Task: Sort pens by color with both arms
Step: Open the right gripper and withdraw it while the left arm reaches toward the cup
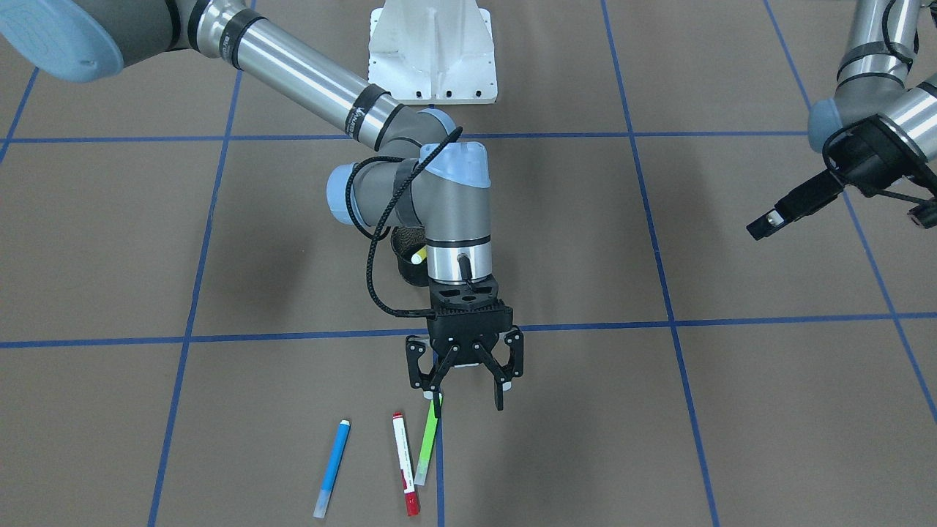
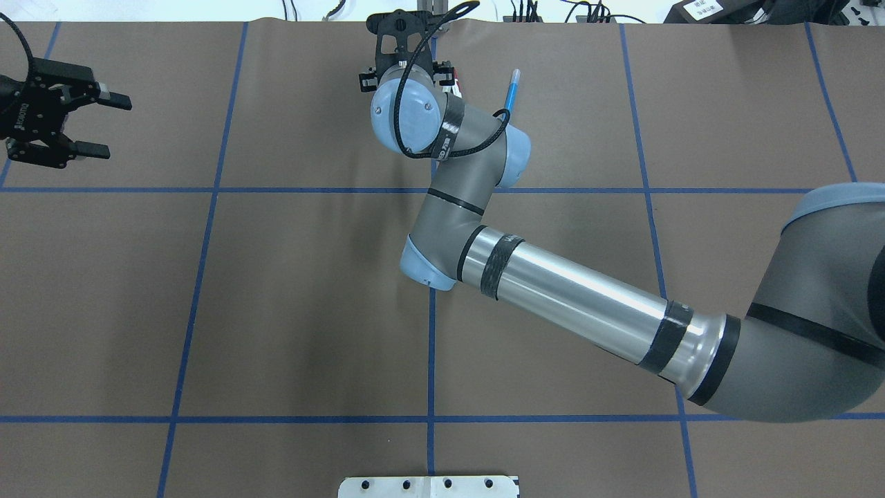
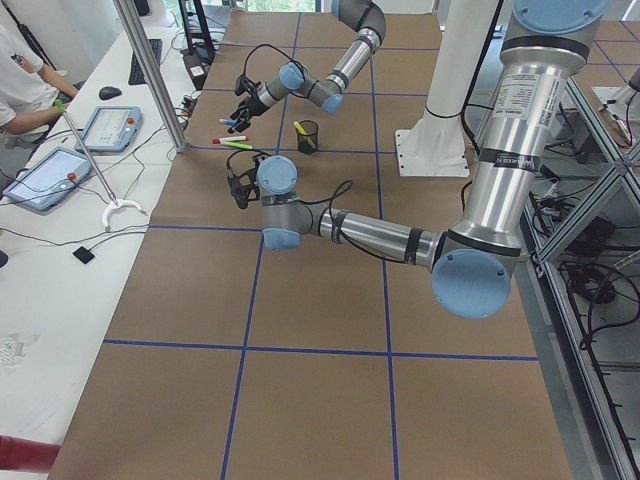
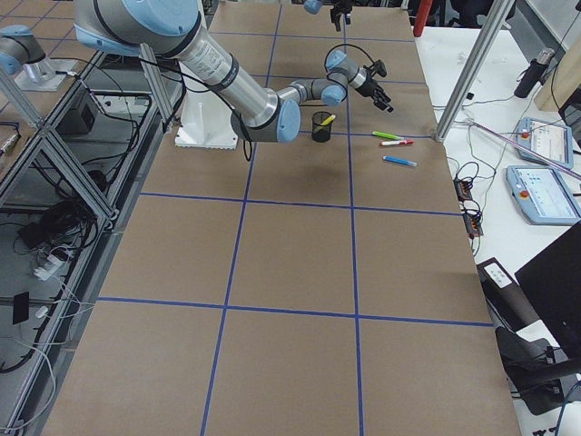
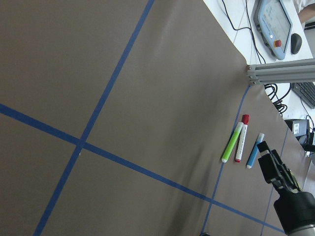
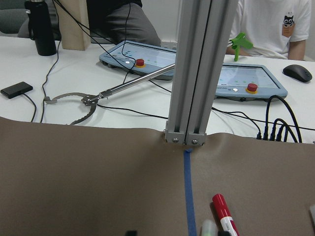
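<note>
Three pens lie side by side near the operators' edge: a blue pen (image 1: 333, 468), a white pen with red cap (image 1: 405, 465) and a lime green pen (image 1: 428, 443). The yellow pen (image 1: 418, 256) stands in a black mesh cup (image 1: 404, 265), partly hidden behind my right wrist. My right gripper (image 1: 468, 405) is open and slants forward toward the operators' edge, well above the table, holding nothing. My left gripper (image 2: 110, 127) hangs open and empty far off to the side, away from the pens.
The white pedestal base (image 1: 432, 51) stands behind the cup. An aluminium post (image 6: 197, 73) rises at the table edge just past the pens, with tablets (image 6: 147, 59), cables and seated people beyond. Blue tape lines (image 1: 659, 322) grid the brown table cover.
</note>
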Robot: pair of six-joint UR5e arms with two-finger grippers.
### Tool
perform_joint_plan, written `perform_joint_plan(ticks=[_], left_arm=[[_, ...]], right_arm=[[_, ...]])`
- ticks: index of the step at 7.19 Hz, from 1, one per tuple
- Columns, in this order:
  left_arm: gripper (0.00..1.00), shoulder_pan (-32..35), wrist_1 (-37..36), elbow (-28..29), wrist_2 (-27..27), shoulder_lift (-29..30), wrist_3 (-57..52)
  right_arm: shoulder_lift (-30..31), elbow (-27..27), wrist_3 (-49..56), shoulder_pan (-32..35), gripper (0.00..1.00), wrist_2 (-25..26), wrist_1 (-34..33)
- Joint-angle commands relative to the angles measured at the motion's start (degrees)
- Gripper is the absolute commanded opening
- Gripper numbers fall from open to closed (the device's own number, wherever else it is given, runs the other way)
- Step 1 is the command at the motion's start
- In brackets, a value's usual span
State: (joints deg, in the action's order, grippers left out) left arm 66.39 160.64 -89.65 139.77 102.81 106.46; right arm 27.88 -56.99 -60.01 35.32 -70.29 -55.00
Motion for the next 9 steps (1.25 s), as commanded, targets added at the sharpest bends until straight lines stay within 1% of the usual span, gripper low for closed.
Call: perform_joint_plan(ticks=[1,2,3,4,5,6,7,8,9], left_arm=[[1.0,-2.48,-13.44,-6.64,-0.46,4.39,1.64],[1.0,-4.41,-23.08,-9.63,-0.72,8.59,2.43],[1.0,-6.0,-32.84,-11.93,-1.07,12.64,2.52],[1.0,-9.58,-43.55,-13.6,-5.42,17.29,2.44],[1.0,-12.57,-51.31,-14.23,-9.21,21.42,2.44],[1.0,-14.87,-62.01,-13.89,-10.99,26.43,2.44],[1.0,-17.15,-71.77,-13.54,-14.49,31.52,1.92],[1.0,-21.18,-78.05,-11.88,-19.31,35.4,2.43],[1.0,-24.26,-84.03,-9.17,-24.58,40.83,1.83]], right_arm=[[11.94,-21.05,-2.2,5.52,1.0,-15.84,-6.95],[20.02,-29.68,-2.22,9.2,1.0,-23.32,-7.05],[26.54,-35.59,-2.48,12.89,1.0,-30.71,-7.4],[33.31,-38.09,-3.61,15.97,1.0,-38.61,-7.49],[36.25,-38.11,-3.54,20.36,1.0,-47.39,-7.58],[40.19,-38.11,-2.58,23.1,1.0,-52.0,-7.15],[42.49,-37.76,-2.13,23.39,1.0,-53.1,-7.14],[44.34,-37.5,-0.65,23.39,1.0,-54.06,-7.05],[45.49,-37.58,0.84,23.48,1.0,-54.33,-6.18]])
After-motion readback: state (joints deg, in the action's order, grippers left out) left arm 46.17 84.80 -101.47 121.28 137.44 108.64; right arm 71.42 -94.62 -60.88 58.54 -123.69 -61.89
